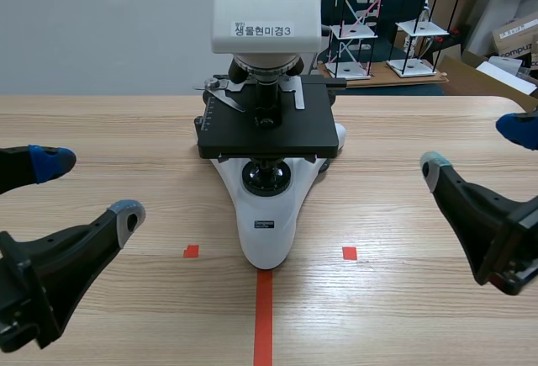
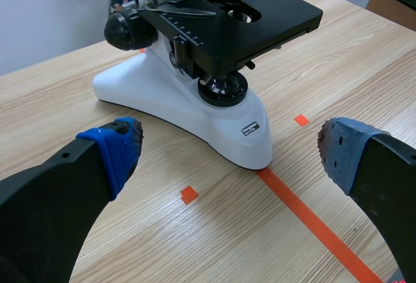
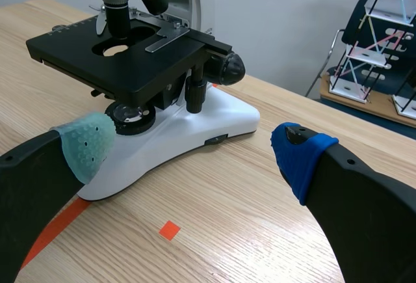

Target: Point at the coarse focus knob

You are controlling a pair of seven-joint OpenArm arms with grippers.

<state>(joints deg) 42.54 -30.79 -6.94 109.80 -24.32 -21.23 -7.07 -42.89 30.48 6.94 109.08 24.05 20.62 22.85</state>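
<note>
Coarse focus knob, a round black dial, sits low on the left side of the white-bodied microscope, behind and below its flat black stage. A matching black knob shows on the right side. From the scene camera both are almost wholly hidden by the stage, and only the wrist views show them well. Whether a smaller fine dial sits within each cannot be made out.

The microscope stands in the middle of the pale wooden worktop, with its rounded foot at the far end of an orange-red tape line. Its white head is cut off at the top edge.

The left gripper hangs to the near left of the foot, fingers spread wide and holding nothing, well apart from the knob. The right gripper is out to the right, likewise spread and holding nothing, and its far finger is cut off by the picture's edge.

Beyond the worktop stand white-shelved model racks and cardboard boxes, both only partly in view.
</note>
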